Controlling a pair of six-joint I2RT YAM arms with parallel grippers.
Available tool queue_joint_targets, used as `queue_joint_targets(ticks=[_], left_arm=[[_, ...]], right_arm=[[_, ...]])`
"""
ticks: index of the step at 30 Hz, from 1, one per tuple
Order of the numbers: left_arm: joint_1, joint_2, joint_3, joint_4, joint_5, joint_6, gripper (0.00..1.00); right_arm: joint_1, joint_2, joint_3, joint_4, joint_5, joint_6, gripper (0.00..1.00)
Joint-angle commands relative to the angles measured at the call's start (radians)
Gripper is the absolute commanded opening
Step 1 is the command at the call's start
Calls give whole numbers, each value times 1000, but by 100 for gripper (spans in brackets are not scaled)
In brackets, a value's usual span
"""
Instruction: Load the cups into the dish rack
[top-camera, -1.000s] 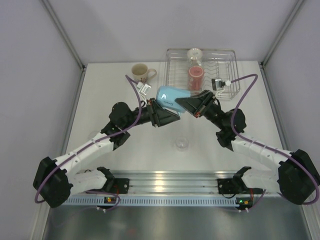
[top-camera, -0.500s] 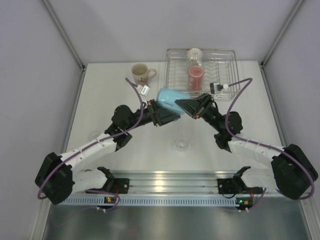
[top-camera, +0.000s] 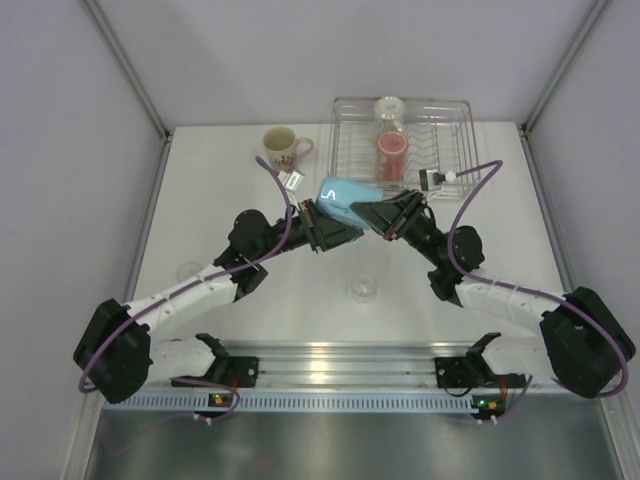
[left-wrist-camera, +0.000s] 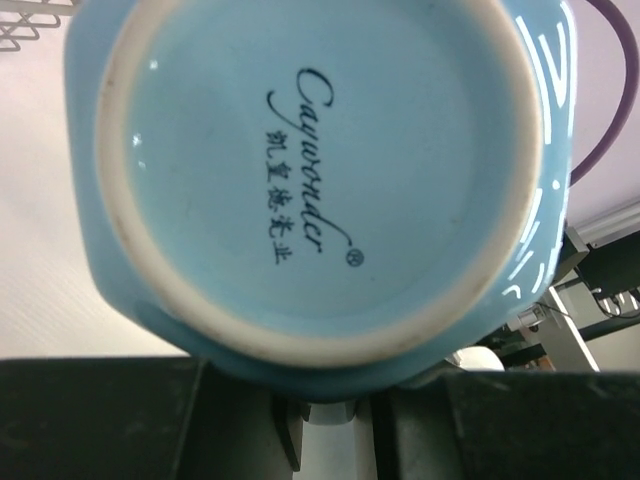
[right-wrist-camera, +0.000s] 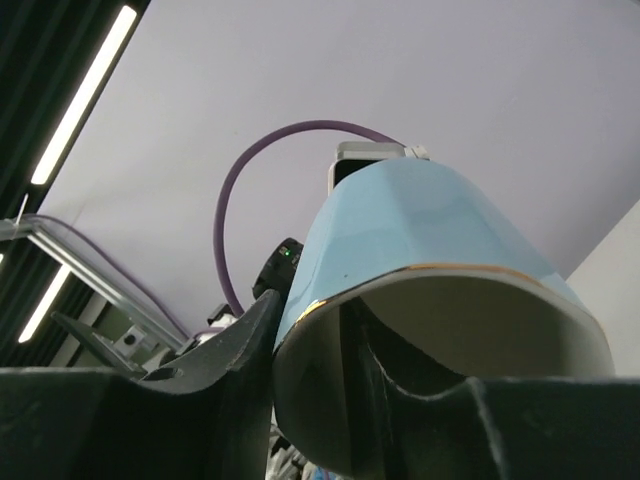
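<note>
Light blue cup (top-camera: 345, 193) lifted on its side above the table (top-camera: 220, 200), beside the dish rack's (top-camera: 440, 140) near left corner, right hand (top-camera: 368, 212) opening around its rim wall, one finger inside, left hand (top-camera: 325, 215) at its base, grip impossible to tell

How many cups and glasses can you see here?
5: a cream mug on the table; a light blue cup aloft, rim in the right tool; a red tumbler and a clear glass in the dish rack; a small clear glass mid-table. Other clear ones may go unseen.
</note>
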Motion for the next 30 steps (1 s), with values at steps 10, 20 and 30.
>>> queue_joint_targets(ticks=[10,20,30], left_arm=[[-8,-74,131,-59,-86,198,0],[-8,-26,371,-528,-293,517,0],[-8,251,678,-804,-622,818,0]], right_arm=[[-79,-231,-94,-109,-69,-47,77],[-129,-532,-64,-793,37,-297,92],[-127,-734,65,-1371,340,-592,91]])
